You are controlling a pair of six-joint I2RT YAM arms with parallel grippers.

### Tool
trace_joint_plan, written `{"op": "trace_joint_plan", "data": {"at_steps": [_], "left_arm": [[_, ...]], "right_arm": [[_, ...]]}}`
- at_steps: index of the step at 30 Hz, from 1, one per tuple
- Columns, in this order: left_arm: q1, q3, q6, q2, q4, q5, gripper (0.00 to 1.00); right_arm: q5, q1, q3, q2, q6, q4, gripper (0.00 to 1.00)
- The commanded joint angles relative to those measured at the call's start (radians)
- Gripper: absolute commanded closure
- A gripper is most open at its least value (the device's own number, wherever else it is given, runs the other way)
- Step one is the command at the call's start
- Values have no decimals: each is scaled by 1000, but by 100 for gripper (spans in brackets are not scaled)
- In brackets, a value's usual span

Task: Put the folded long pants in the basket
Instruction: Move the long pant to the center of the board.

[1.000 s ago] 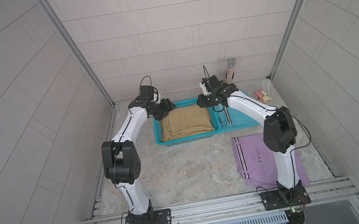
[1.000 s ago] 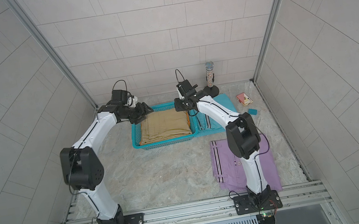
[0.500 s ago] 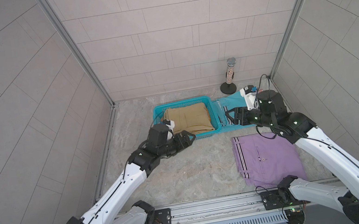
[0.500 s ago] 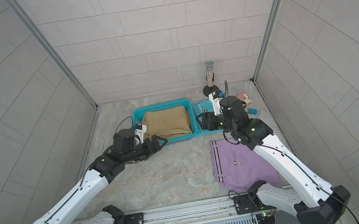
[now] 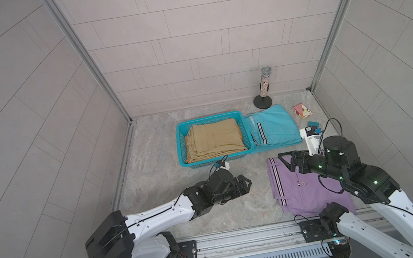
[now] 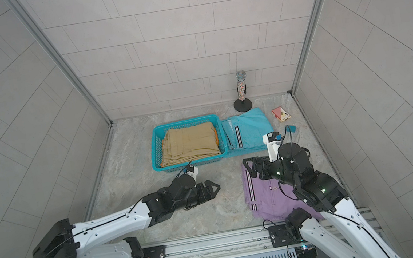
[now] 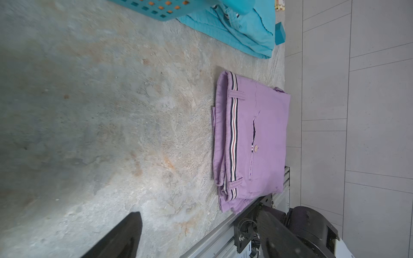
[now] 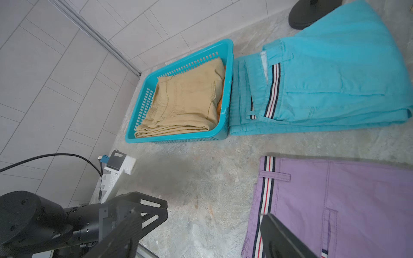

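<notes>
My left claw (image 5: 247,185) hangs low over bare stone floor, fingers spread wide with nothing between them, in front of the basket (image 5: 180,145) and beside the lilac pants (image 5: 301,193). My right claw (image 5: 285,162) is spread wide too and empty, sitting above the far corner of those lilac pants, right by their striped band; I can't tell whether a fingertip touches the cloth. The lilac pants lie flat on the floor, near the front rail. In the basket, the khaki pants (image 5: 214,139) are on top, and a sliver of the orange pants (image 8: 220,103) peeks out beneath them along the side wall. The turquoise pants (image 5: 274,127) lie on the floor, pressed right up against the basket's outer wall, striped band showing. A small teal block (image 5: 312,124) sits just beyond them.
</notes>
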Motion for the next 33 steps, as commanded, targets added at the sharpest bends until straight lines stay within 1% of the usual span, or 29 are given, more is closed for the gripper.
{"op": "trace_joint_plan", "data": {"at_steps": [1, 3, 7, 11, 15, 18, 20, 23, 28, 33], "left_arm": [[-46, 43, -27, 48, 60, -39, 10], [-68, 83, -31, 85, 41, -32, 8], [-105, 170, -21, 142, 45, -27, 6], [-111, 249, -8, 212, 45, 0, 5], [-110, 284, 21, 277, 45, 19, 2], [-107, 282, 33, 326, 80, 15, 1], [-98, 283, 44, 365, 102, 34, 0], [-73, 295, 54, 440, 131, 96, 0], [-51, 298, 33, 569, 228, 161, 0], [-42, 356, 1, 713, 296, 268, 0]], "right_arm": [[11, -3, 16, -15, -11, -56, 11], [19, -3, 23, -26, -17, -75, 11], [102, -3, 79, -51, -40, -155, 7], [192, -3, 180, -58, -58, -281, 4], [225, -3, 202, -74, -49, -337, 3], [266, -3, 193, -84, -32, -338, 1], [272, -3, 180, -80, -22, -325, 0], [278, -4, 161, -70, -11, -288, 0], [311, -5, 184, -25, -26, -279, 0], [327, -7, 182, -13, -20, -260, 0]]}}
